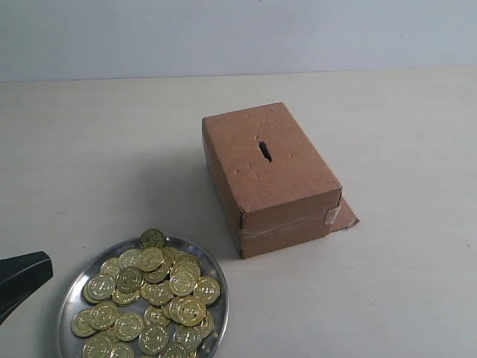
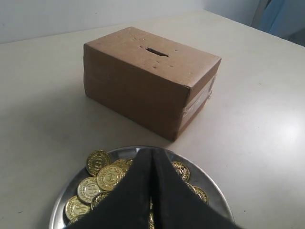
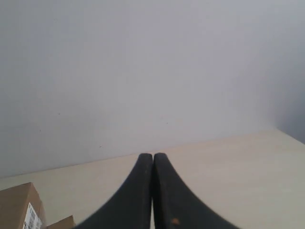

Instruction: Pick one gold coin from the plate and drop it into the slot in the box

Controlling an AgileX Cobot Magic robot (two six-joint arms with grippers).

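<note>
Coins [image 1: 153, 298] of gold colour lie heaped in the plate [image 1: 71, 297], one tilted against its rim. Near it, not touching, stands the box [image 1: 272, 175], with the slot [image 1: 264, 151] in the middle of its top face. The left fingers [image 2: 136, 191] are in the air left of the plate, pressed together and empty; the right fingers [image 3: 138, 191] are likewise closed on nothing. The surface [image 1: 97, 164] is pale beige, backed by a plain white wall [image 1: 223, 37].

Exterior camera looks down steeply on the table [image 1: 112, 149], with the box [image 1: 287, 175] centred and the plate [image 1: 68, 302] clipped at the lower edge. Left wrist camera sits low and close to that plate, facing the box, and shares both with the exterior. Right wrist camera points level at a blank wall [image 3: 143, 71], with only tabletop and part of the box in common.
</note>
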